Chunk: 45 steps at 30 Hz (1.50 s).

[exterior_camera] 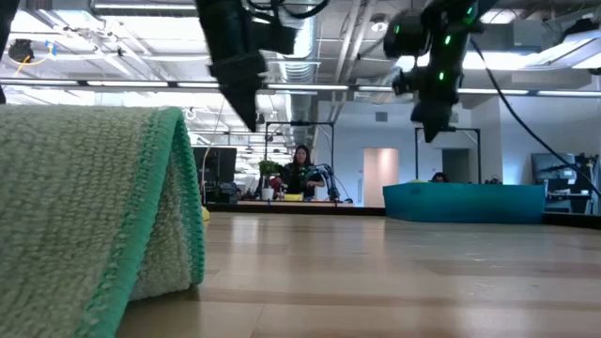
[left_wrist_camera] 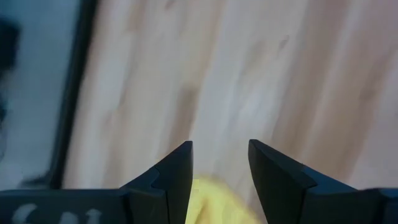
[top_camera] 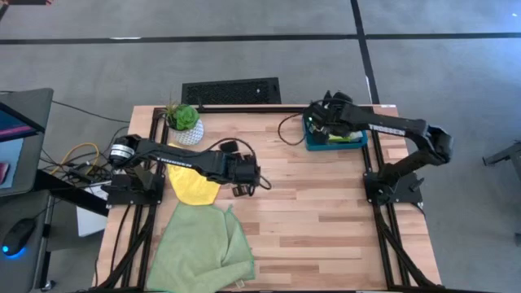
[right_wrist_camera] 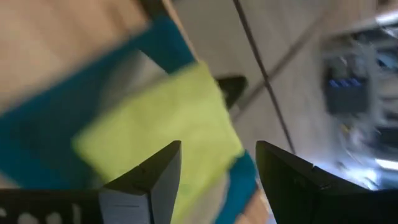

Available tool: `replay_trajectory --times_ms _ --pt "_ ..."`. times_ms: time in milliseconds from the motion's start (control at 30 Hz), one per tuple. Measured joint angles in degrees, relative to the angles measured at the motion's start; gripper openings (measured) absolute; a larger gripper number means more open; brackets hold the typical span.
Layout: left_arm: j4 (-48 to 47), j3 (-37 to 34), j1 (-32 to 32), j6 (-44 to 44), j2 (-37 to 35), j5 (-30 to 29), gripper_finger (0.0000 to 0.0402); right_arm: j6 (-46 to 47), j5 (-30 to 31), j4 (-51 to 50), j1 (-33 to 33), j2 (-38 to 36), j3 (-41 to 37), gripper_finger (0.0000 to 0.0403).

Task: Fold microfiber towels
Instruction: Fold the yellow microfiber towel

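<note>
A yellow towel [top_camera: 195, 185] lies flat on the wooden table at the left. A larger pale green towel [top_camera: 203, 244] lies rumpled at the near left edge, with a raised fold [exterior_camera: 141, 216] close in the low view. A lime green towel [right_wrist_camera: 161, 124] lies in the teal tray [top_camera: 358, 142] at the far right. My left gripper [top_camera: 256, 181] hangs open above the table just right of the yellow towel, whose edge [left_wrist_camera: 211, 199] shows between its fingers. My right gripper [right_wrist_camera: 217, 155] hangs open above the tray, clear of the lime towel.
A potted plant [top_camera: 184, 120] stands at the far left and a black grille [top_camera: 231, 89] lies beyond the far edge. A dark cable [top_camera: 286, 130] loops beside the tray. Bare wood [top_camera: 317, 220] spans the middle and near right. A person [exterior_camera: 302, 171] sits in the room behind.
</note>
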Motion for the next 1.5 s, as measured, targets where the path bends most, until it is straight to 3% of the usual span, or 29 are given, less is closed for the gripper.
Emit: replay_trajectory --times_ms 167,433,633,900,1233,1500 --pt "-8.56 -2.86 -1.71 -11.7 -3.74 -0.17 0.0149 2.13 -5.02 0.93 9.22 -4.95 0.02 0.0226" --pt "-8.55 -17.62 -5.44 -29.08 -11.56 8.66 0.0149 2.02 -12.06 7.07 24.45 -6.75 0.02 0.0226" --pt "-5.94 -28.69 -6.72 -39.05 -12.86 10.26 0.0149 1.55 -13.96 12.95 31.94 -5.82 0.02 0.0226" --pt "8.54 -37.85 -4.05 -35.86 -12.28 8.51 0.0149 1.49 -13.87 18.71 34.99 -5.29 -0.02 0.0226" --pt "23.85 -42.2 -0.98 -29.16 -12.41 7.75 0.0149 3.43 -13.78 19.09 34.97 -5.31 0.0 0.0226" --pt "37.27 -42.42 1.42 -19.9 -12.15 11.68 0.0149 3.44 -13.78 19.04 34.97 -5.31 0.0 0.0226"
